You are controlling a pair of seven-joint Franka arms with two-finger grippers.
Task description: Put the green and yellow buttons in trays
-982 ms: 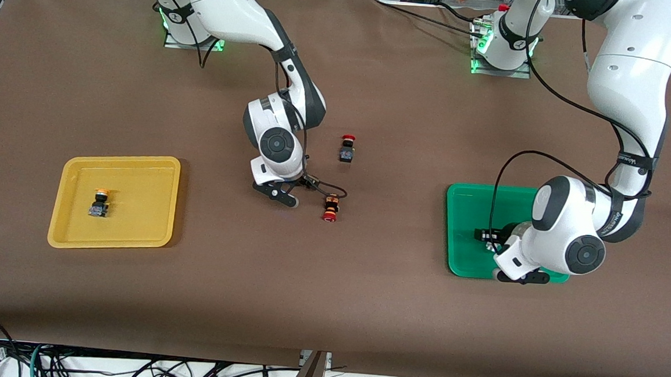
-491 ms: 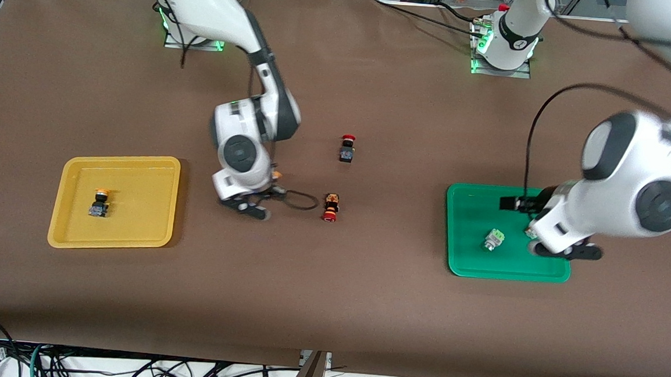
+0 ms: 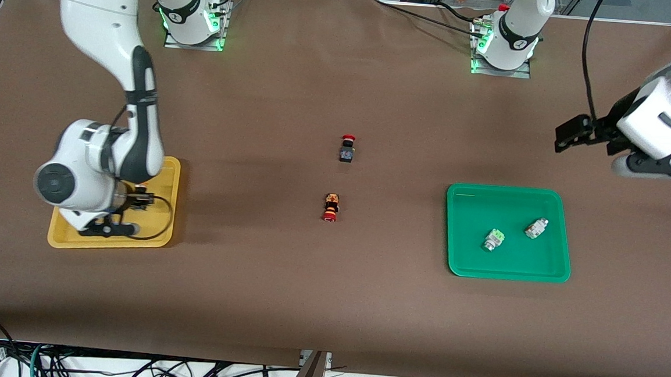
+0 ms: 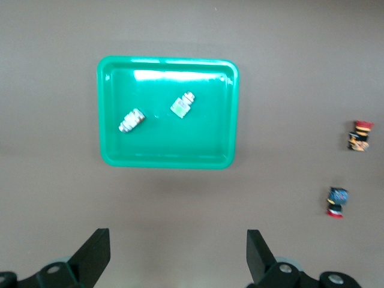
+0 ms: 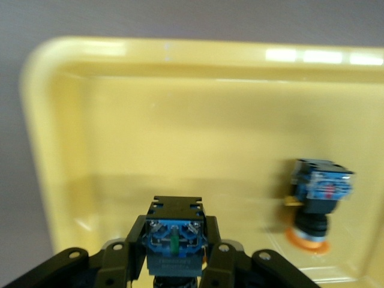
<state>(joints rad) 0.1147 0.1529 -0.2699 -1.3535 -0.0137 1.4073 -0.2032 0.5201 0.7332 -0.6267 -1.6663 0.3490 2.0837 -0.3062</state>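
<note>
Front view: right gripper (image 3: pixel 113 228) is low over the yellow tray (image 3: pixel 160 237) at the right arm's end of the table; arm hides what's in the tray here. Green tray (image 3: pixel 462 266) at the left arm's end holds both pale-green square-cap buttons (image 3: pixel 493 239) (image 3: pixel 536 227), lying apart from each other. Two red-capped buttons (image 3: pixel 347 148) (image 3: pixel 331 207) sit mid-table btwn trays, not task items. Left gripper (image 3: pixel 598 137) is up in the air over bare table, clear of the green tray; that arm is still moving away.

Left wrist view: fingers (image 4: pixel 259 257) spread wide, nothing btwn them. Green tray and its two buttons show below, red ones off to the side.

Right wrist view: fingers (image 5: pixel 223 259) clamped narrow on a black-blue button body (image 5: pixel 174 237), terminal end toward camera, cap hidden. Second orange-yellow round-cap button (image 5: pixel 313 199) lies on its side on the tray floor, beside the held one.

Handling, judged: small, light, rigid plastic; round cap prob. lets it roll when dropped. Boxy body has flat faces, so best grip is across the body, not the cap. Release low.
</note>
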